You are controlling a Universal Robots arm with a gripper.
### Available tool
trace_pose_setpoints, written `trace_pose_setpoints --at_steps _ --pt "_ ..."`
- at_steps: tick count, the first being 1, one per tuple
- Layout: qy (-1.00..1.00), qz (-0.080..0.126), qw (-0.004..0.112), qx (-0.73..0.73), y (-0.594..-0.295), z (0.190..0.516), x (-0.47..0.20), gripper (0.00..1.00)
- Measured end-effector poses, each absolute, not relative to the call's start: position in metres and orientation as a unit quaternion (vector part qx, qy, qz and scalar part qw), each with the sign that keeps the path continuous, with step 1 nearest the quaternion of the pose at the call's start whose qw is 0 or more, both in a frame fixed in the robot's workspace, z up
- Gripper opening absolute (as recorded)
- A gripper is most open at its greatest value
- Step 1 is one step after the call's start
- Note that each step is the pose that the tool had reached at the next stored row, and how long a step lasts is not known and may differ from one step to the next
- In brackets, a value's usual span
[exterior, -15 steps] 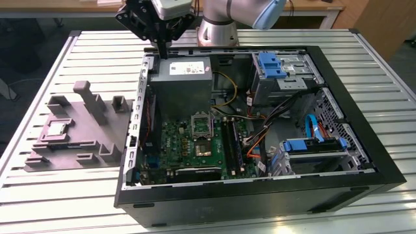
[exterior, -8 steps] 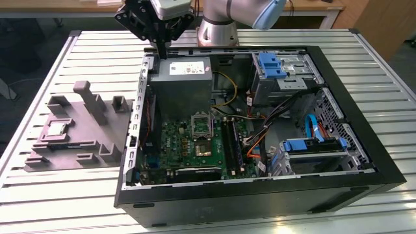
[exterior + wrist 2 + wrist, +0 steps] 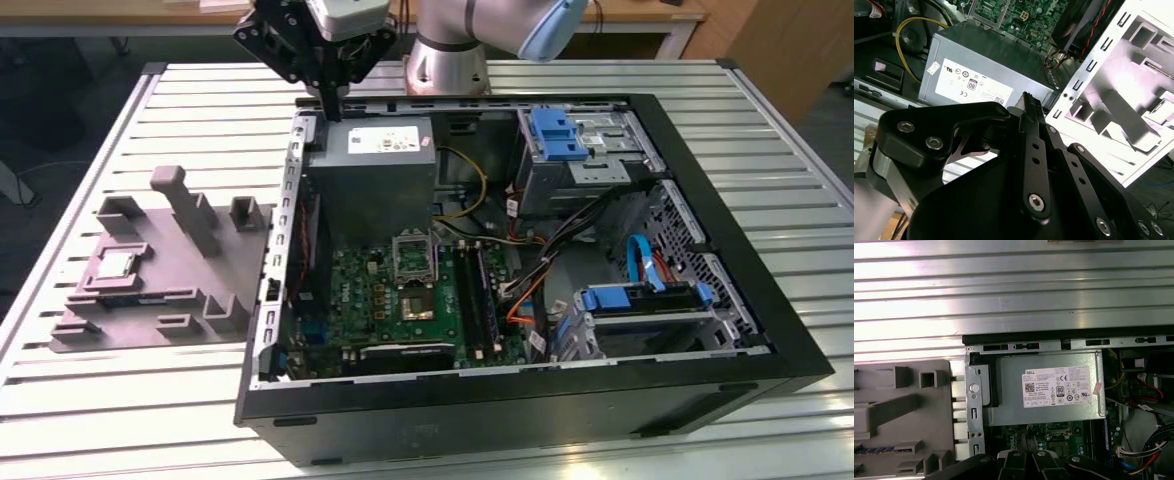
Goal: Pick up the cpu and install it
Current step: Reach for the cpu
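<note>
The cpu [image 3: 114, 263], a small pale silvery square, lies flat in a pocket of the grey moulded tray [image 3: 174, 300] on the exterior view's left, outside the computer case. My gripper [image 3: 330, 110] hangs over the case's back left corner, above the grey power supply [image 3: 378, 170], far from the cpu. Its black fingers [image 3: 1028, 102] are pressed together with nothing between them. On the green motherboard [image 3: 360, 295], the silvery socket frame [image 3: 414, 256] stands just behind a darker square chip [image 3: 418, 305].
The open black case [image 3: 534, 390] sits on a slatted aluminium table [image 3: 134, 420]. Inside are blue drive brackets [image 3: 557, 135], bundled cables [image 3: 587, 225] and a drive cage [image 3: 641, 310]. One tall post rises from the tray. The power supply label [image 3: 1056, 386] lies below the wrist.
</note>
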State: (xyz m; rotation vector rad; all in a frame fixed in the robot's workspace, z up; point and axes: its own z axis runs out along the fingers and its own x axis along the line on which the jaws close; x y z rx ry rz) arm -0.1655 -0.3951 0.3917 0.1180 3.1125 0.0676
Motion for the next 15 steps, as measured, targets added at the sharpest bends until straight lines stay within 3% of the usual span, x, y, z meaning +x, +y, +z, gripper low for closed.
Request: trace_pose_setpoints --at_steps 15 --pt "0.999 0.022 0.013 0.038 -0.3951 0.3917 -0.1695 0.11"
